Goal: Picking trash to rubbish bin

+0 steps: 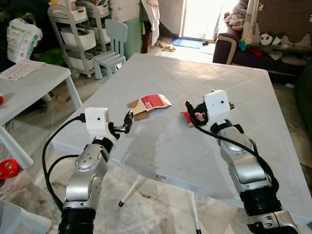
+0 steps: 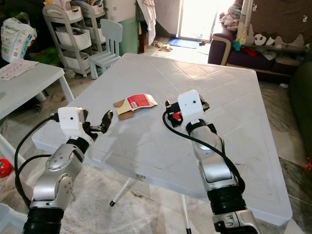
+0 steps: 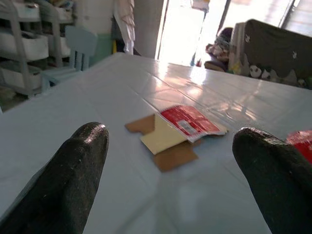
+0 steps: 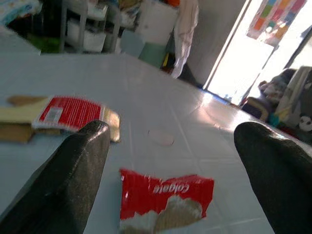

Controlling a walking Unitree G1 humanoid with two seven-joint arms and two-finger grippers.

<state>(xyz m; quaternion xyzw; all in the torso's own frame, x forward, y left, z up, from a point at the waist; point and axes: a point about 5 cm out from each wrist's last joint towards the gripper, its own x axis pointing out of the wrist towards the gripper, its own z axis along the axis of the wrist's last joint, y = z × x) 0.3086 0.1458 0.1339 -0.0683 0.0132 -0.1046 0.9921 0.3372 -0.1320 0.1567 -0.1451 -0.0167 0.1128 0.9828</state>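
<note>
A flattened cardboard box with a red label point(image 1: 148, 104) lies on the white table point(image 1: 161, 146), near its middle. My left gripper point(image 1: 127, 121) hovers just short of the box's near-left corner, open, fingers point(image 3: 83, 161) wide apart and nothing between them. To the right of the box lies a small torn red Colgate wrapper point(image 4: 163, 200). My right gripper point(image 1: 194, 113) is low over that wrapper, open, with the wrapper below and between its fingers point(image 4: 80, 161). The wrist block hides most of the wrapper point(image 1: 185, 117) in the eye views.
A second grey table point(image 1: 29, 83) with papers stands at the left. Behind it are a shelf cart point(image 1: 78, 34) and a small chair point(image 1: 111, 48). A dark sofa point(image 1: 253, 48) runs along the back right. A red object point(image 1: 7, 168) lies on the floor.
</note>
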